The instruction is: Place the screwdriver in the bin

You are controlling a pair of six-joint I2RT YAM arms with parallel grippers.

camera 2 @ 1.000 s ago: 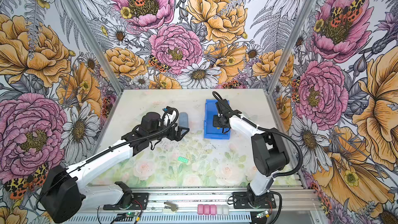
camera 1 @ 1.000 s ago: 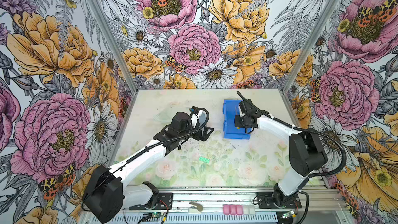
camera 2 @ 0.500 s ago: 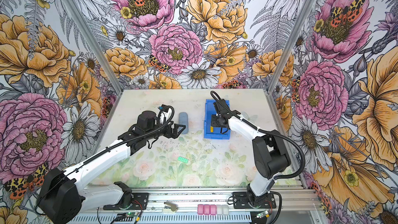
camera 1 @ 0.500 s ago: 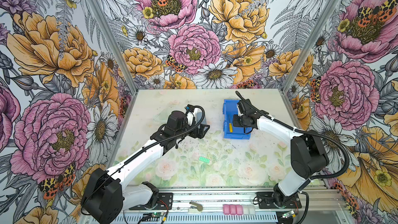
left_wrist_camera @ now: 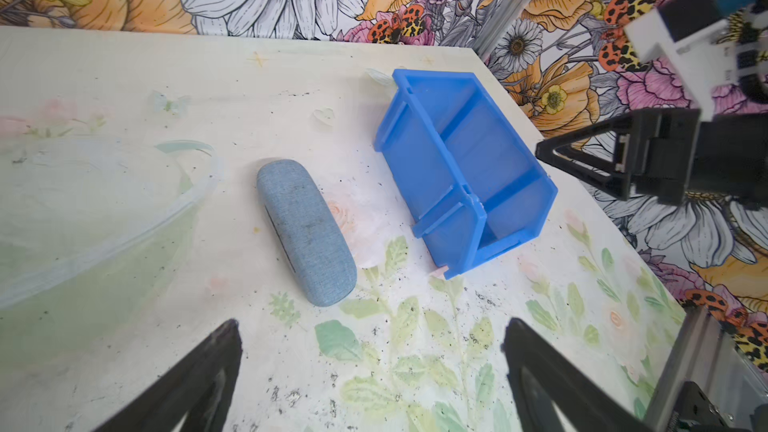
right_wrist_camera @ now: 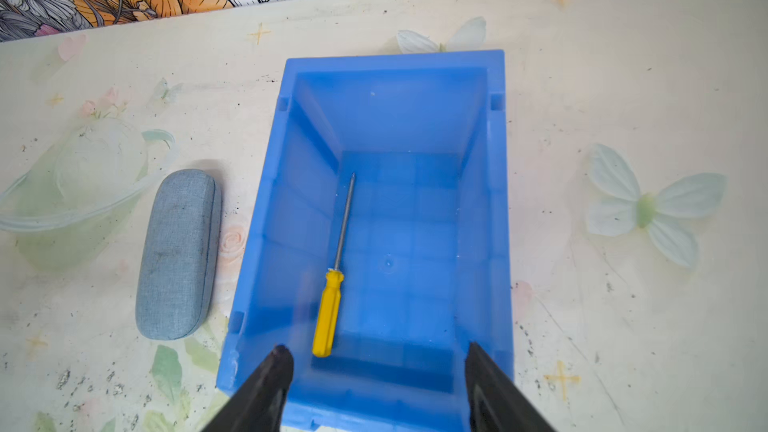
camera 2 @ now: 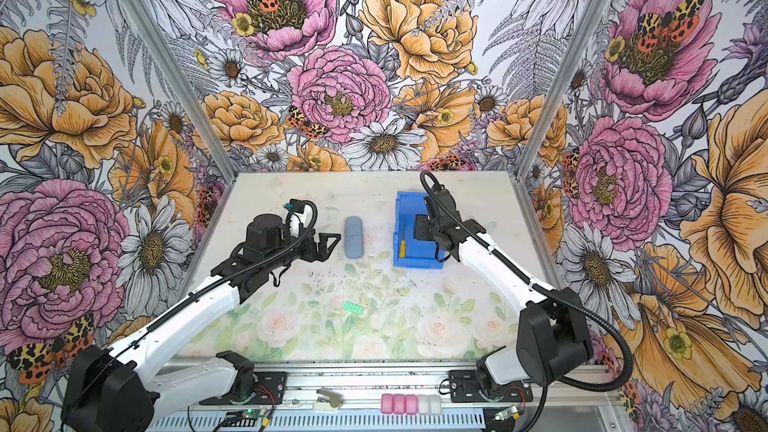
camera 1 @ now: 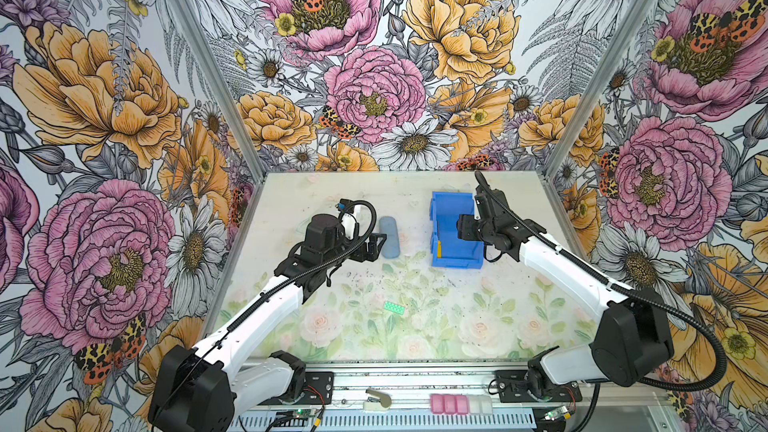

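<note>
As screwdriver point(right_wrist_camera: 332, 284) lies inside bin point(right_wrist_camera: 266, 209) | my right end effector point(right_wrist_camera: 378, 351) parted, empty | withdraw straight up, probably unobstructed.

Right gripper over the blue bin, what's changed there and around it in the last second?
The right gripper opened and let go of the screwdriver, which now lies flat on the floor of the bin. The left gripper, open, drew back from the grey-blue case, uncovering it. Bin, case and green brick stayed put.
</note>
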